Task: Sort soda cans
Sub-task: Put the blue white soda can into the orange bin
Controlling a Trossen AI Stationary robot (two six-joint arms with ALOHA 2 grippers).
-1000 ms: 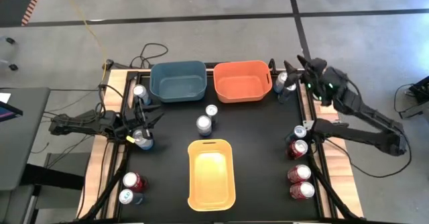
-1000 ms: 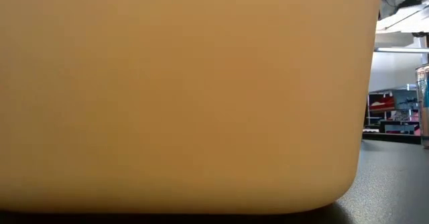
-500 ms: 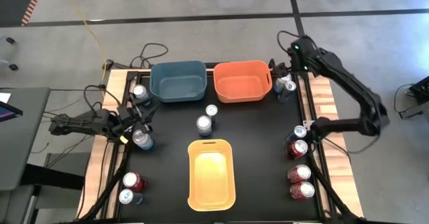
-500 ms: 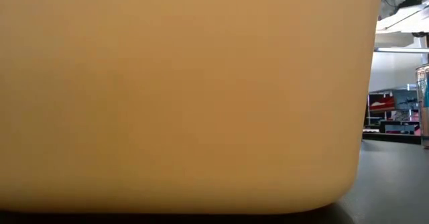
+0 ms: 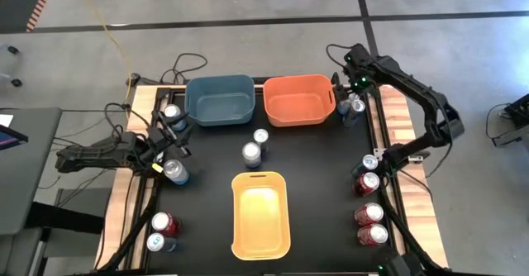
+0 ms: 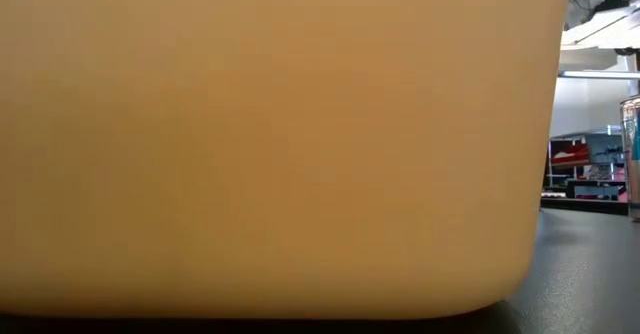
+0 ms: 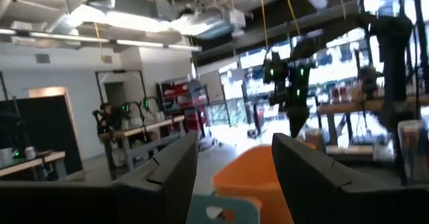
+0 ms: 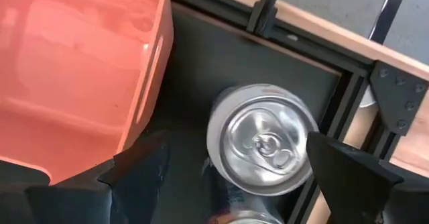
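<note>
The right gripper [image 8: 228, 177], fingers apart, is hanging over a can [image 8: 263, 140] at the counter's far right corner to straddle it; the left gripper [image 7: 228, 177], fingers apart, is waiting by the left edge.

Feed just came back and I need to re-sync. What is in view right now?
red cans: 4, red; one at the near left edge, three along the right edge.
other cans: 8, blue or silver-grey, hard to tell apart from above; two at centre, two beside the orange bin, three along the left edge, one at the right edge.
blue bin: 1, blue; far side, left of centre.
orange bin: 1, orange; far side, beside the blue bin.
yellow bin: 1, yellow; near centre.
table: 1, black top.
left gripper: open, at the left edge near a can.
right gripper: open, over the cans beside the orange bin.
</note>
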